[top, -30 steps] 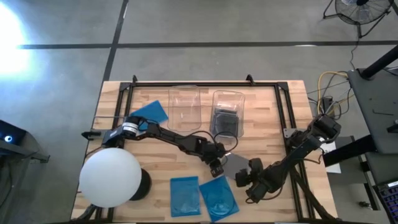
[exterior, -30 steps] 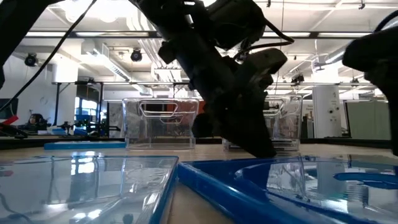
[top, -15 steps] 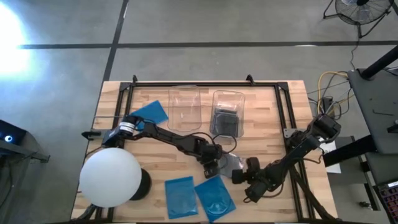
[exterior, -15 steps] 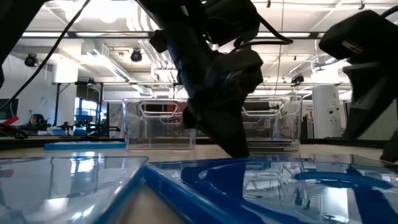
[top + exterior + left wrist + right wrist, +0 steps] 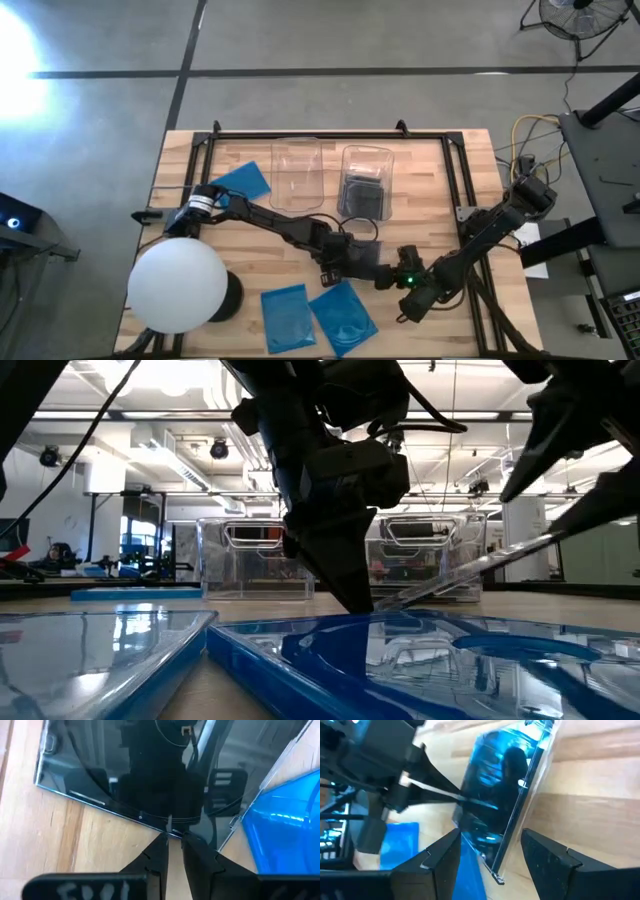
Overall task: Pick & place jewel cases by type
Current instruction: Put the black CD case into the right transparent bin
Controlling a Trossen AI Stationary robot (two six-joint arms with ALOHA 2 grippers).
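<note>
A dark glossy jewel case (image 5: 365,262) stands tilted near the table's middle, between my two grippers. My left gripper (image 5: 338,268) is at its left, low edge, fingers shut. My right gripper (image 5: 397,276) is at its right, raised end, jaws spread wide around it. Two blue jewel cases (image 5: 287,318) (image 5: 345,318) lie flat by the near edge, and a third (image 5: 243,180) lies at the far left. Of two clear bins, the left one (image 5: 297,172) shows nothing inside and the right one (image 5: 365,180) holds dark cases. My left gripper points steeply down, and its shut fingertips (image 5: 162,847) meet the dark case's low edge (image 5: 150,821). Whether that edge sits between the tips cannot be told. My right gripper takes the case's raised end (image 5: 516,815) between its two wide-set fingers, slanting down from the near right. The case (image 5: 470,570) slopes up toward it, low edge (image 5: 390,605) on the table.
A big white ball (image 5: 178,285) on a dark stand fills the near left corner. A black frame rail (image 5: 330,135) runs along the table's far side and down its right side. Bare wood lies between the bins and the grippers.
My right gripper has risen and tipped, raising the dark case's right end. The case lay flat and now slopes, its left edge staying low at my left gripper. Both grippers and the case have drifted toward the table's left, and the two near blue cases have slid a little left.
</note>
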